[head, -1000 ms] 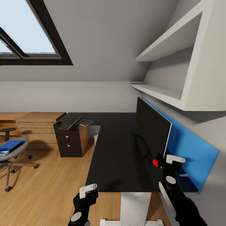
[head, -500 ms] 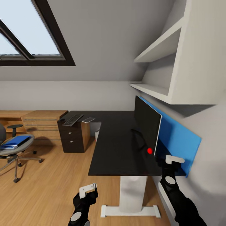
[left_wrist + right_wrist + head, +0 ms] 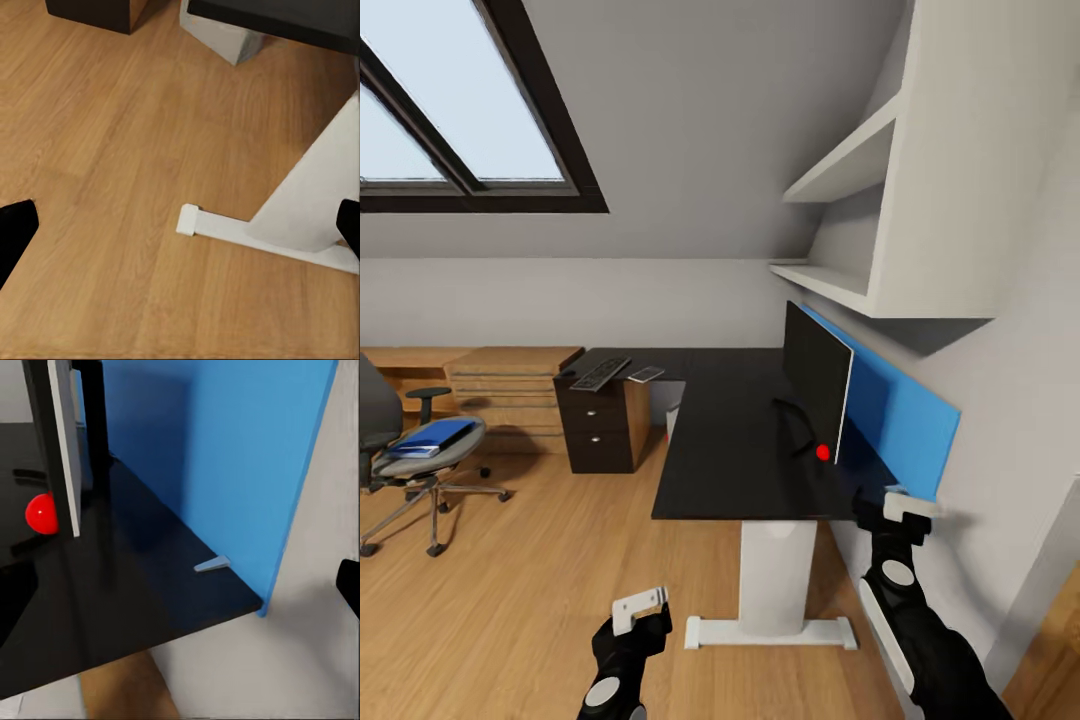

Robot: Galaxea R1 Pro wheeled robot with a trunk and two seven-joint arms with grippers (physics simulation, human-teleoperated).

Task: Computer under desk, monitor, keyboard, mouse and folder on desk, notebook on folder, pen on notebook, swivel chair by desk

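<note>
The black L-shaped desk [image 3: 730, 450] carries the monitor [image 3: 815, 385] along the blue wall panel. At its far left end lie the keyboard [image 3: 600, 373], a small dark mouse [image 3: 567, 373] and the thin grey notebook [image 3: 646, 374]. The blue folder [image 3: 432, 437] lies on the seat of the swivel chair [image 3: 420, 470], well left of the desk. The light grey computer [image 3: 672, 420] stands under the desk. I cannot make out the pen. My left gripper [image 3: 638, 612] hangs open over the floor. My right gripper [image 3: 900, 508] is open at the desk's near right corner.
A red ball [image 3: 823, 452] sits by the monitor's base. A dark drawer unit [image 3: 605, 430] stands under the keyboard end, with a wooden cabinet [image 3: 510, 395] behind it. The white desk leg [image 3: 775, 590] and its foot [image 3: 247, 232] lie ahead. White shelves [image 3: 860, 230] hang above the desk.
The whole view has drawn back and turned: the desk looks farther and smaller, and the chair has come further into view. The left arm holds the same pose; the right arm has shifted slightly to the left.
</note>
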